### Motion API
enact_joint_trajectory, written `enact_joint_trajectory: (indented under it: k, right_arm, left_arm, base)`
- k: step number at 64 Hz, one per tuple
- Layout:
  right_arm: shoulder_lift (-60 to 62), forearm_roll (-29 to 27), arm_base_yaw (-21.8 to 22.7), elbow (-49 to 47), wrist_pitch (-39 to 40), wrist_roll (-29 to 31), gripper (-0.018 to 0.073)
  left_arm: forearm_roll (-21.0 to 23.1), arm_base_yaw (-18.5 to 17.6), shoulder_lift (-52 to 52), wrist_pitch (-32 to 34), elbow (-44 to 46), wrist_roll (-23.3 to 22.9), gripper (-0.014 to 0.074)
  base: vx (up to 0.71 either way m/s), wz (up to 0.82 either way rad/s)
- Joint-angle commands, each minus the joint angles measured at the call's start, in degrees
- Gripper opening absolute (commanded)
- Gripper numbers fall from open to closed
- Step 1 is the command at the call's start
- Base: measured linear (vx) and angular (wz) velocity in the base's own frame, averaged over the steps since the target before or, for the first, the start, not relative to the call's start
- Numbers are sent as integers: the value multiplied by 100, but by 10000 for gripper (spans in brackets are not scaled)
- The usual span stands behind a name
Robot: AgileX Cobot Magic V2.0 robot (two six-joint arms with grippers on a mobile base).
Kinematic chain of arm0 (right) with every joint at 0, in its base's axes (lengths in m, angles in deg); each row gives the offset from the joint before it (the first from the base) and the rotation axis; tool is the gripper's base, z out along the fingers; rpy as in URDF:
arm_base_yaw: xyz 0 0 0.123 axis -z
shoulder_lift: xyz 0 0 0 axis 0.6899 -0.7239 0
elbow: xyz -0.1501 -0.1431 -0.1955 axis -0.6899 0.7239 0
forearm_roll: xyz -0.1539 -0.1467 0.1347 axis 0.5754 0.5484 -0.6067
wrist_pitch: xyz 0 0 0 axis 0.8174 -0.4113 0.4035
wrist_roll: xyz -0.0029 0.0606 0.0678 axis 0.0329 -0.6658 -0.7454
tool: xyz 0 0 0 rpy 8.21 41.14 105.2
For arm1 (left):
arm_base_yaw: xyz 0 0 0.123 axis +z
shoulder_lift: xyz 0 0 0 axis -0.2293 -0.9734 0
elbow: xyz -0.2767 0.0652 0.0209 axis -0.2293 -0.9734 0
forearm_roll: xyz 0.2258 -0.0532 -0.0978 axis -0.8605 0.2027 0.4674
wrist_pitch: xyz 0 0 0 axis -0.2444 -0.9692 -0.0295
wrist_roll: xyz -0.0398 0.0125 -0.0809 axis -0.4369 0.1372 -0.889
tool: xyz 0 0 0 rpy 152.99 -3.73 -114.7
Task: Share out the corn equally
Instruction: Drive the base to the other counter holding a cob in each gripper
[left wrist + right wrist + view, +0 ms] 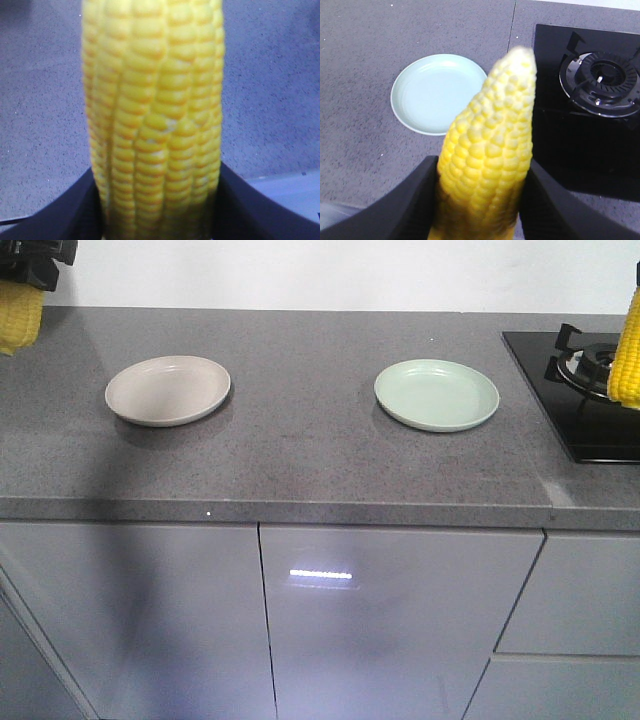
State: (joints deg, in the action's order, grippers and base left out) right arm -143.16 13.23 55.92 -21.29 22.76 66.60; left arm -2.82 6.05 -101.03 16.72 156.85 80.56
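Each gripper holds one yellow corn cob. My left gripper (156, 210) is shut on a corn cob (152, 120) above the grey counter; in the front view that cob (18, 315) hangs at the top left edge, left of the beige plate (168, 390). My right gripper (480, 200) is shut on a second corn cob (490, 150) with its pale tip up; in the front view it (626, 350) hangs at the right edge over the stove. The pale green plate (437, 394) (437, 92) lies left of that cob. Both plates hold nothing.
A black gas hob (585, 390) (590, 105) with a burner (600, 77) sits at the counter's right end. The counter's front edge (300, 510) runs above glossy cabinet doors (390, 620).
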Motion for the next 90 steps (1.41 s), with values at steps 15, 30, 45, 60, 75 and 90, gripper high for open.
enact_joint_trajectory:
  k: [15, 30, 45, 60, 75, 90]
  right_arm:
    - [239, -99, 26, -155, 352, 9, 216]
    - [239, -99, 26, -155, 352, 9, 216]
    - [239, -99, 26, -155, 352, 9, 216]
    - [239, -99, 26, -155, 352, 9, 216]
    - [239, -99, 26, -155, 352, 9, 216]
    - [239, -99, 26, -155, 352, 9, 216]
  left_arm:
    - [-19, -1, 250, 320, 130, -61, -6]
    - [-19, -1, 250, 315, 130, -61, -6]
    - [-19, -1, 250, 315, 130, -61, -6]
    - [-19, -1, 250, 309, 130, -61, -6]
    - [-19, -1, 250, 307, 130, -61, -6]
    - [-19, -1, 250, 307, 130, -61, -6]
  base:
    - [18, 1]
    - [19, 0]
    - [18, 3]
    - [18, 3]
    - [16, 0]
    - [15, -3]
